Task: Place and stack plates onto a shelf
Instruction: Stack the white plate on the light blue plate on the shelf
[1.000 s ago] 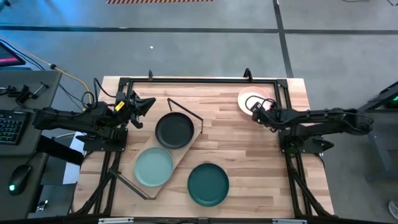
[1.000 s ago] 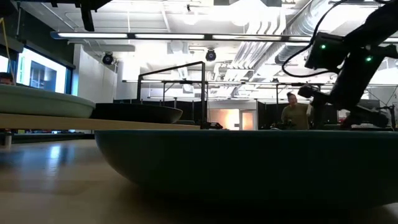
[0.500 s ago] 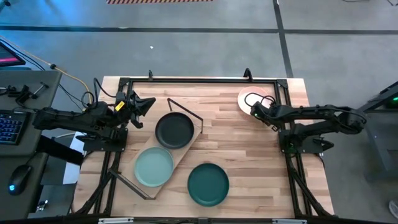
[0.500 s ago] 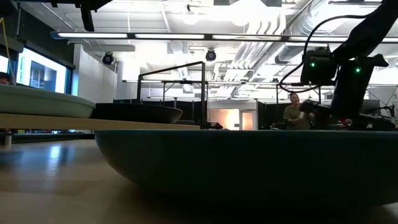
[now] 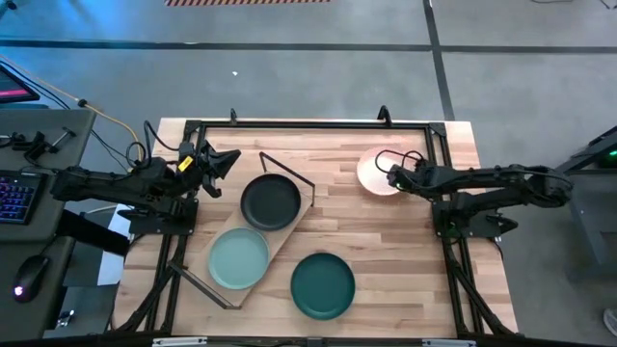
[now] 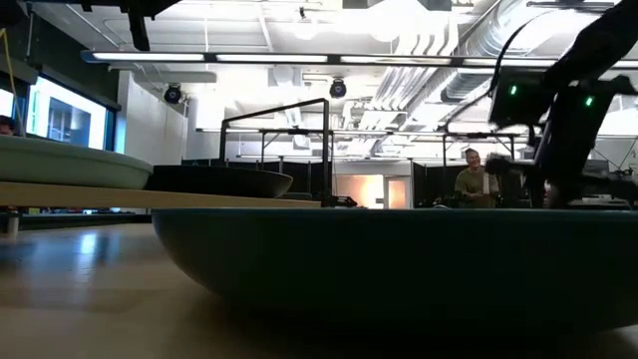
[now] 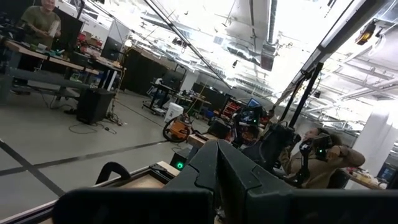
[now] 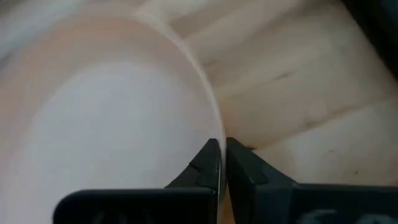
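The cream-white plate (image 5: 374, 173) is at the table's far right, with my right gripper (image 5: 393, 178) shut on its right-hand rim. The shelf (image 5: 281, 241), a pale board with black rod frames, lies slantwise left of centre. On it rest the black plate (image 5: 270, 202) and the pale sage plate (image 5: 239, 258). The dark teal plate (image 5: 323, 284) sits on the tabletop near the front and fills the low view (image 6: 399, 269). My left gripper (image 5: 224, 162) waits shut at the far left, touching nothing. My right gripper pinches the cream plate's rim (image 8: 211, 124) between its two fingers (image 8: 239, 168), one over the plate's inside and one outside. The fingers reach in from the table's right. Whether the plate is clear of the table I cannot tell.
Black frame rods (image 5: 308, 123) run along the table's far edge and down both sides. Bare wood (image 5: 376, 231) lies between the shelf and the right arm. A person (image 6: 471, 179) stands far off in the room behind.
My right gripper has taken hold of the cream plate and moved toward the table's left and near edges. The plate has come with it, away from the far right corner.
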Controlling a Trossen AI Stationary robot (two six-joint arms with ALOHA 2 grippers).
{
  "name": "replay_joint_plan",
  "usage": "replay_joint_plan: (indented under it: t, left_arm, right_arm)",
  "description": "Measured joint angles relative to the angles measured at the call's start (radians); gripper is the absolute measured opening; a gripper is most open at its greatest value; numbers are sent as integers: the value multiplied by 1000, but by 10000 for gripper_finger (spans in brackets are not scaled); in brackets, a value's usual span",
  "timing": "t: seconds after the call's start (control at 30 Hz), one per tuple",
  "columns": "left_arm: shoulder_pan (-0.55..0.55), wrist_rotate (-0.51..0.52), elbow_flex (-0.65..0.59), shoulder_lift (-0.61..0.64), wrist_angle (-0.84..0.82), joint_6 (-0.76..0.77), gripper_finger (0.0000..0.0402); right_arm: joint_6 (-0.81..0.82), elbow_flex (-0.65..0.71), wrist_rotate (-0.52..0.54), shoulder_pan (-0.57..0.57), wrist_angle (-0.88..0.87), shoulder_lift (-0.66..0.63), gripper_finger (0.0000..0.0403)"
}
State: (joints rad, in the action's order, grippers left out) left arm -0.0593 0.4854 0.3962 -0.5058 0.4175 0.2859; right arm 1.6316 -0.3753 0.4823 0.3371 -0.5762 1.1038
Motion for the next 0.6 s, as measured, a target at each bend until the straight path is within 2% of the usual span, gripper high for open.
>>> replay_joint_plan:
  t: [0.17, 0.33, 0.47, 0.6]
  left_arm:
    - [0, 0, 0, -1, -2, 0, 0]
    - [0, 7, 0, -1, -1, 0, 0]
    - [0, 36, 0, -1, -1, 0, 0]
    - [0, 54, 0, -1, -1, 0, 0]
  right_arm:
    - [-175, -85, 20, -108, -154, -171, 1]
    - [-343, -249, -56, -249, -326, -291, 0]
    - [-416, -402, -148, -380, -441, -285, 0]
    - [-466, -511, -227, -509, -435, -219, 0]
